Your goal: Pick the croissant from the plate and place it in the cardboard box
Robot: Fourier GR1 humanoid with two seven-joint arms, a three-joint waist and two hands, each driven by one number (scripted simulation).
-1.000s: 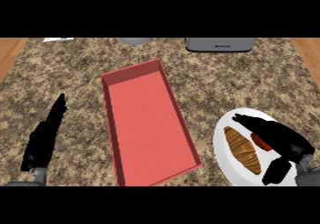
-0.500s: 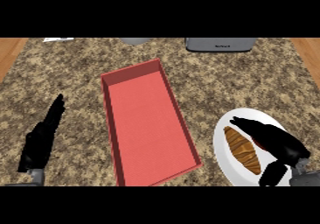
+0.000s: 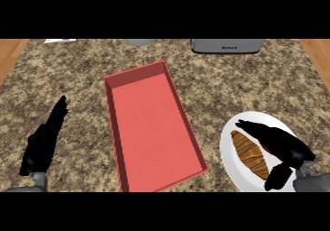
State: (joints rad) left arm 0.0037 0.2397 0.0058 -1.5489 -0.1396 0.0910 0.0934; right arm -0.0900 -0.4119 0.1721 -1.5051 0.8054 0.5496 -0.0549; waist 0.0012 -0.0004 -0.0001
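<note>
Right hand (image 3: 281,143): over the white plate (image 3: 229,168) at the near right of the counter (image 3: 274,85), entering from the near edge on a grey forearm (image 3: 315,182). Fingers (image 3: 255,128) extended toward the far left, lying along the right side of the croissant (image 3: 249,153); thumb (image 3: 277,178) spread apart toward the near side, above the plate's near rim. Released, not curled round anything. Contact between fingers and croissant: cannot tell. Croissant: on the plate, lengthwise from far to near, left part exposed, right edge partly hidden under the hand. Plate: just right of the cardboard box (image 3: 151,131), apart from it. Cardboard box: red, open-topped, long and narrow, at centre of the counter, angled with its far end toward the left; only the bare red floor visible inside. Left hand (image 3: 44,140): at the near left, well apart from the box, fingers straight and pointing far, at rest, holding nothing. Grey appliance (image 3: 226,46): at the far edge, right of centre. Small grey object (image 3: 138,42): at the far edge, just left of the appliance.
</note>
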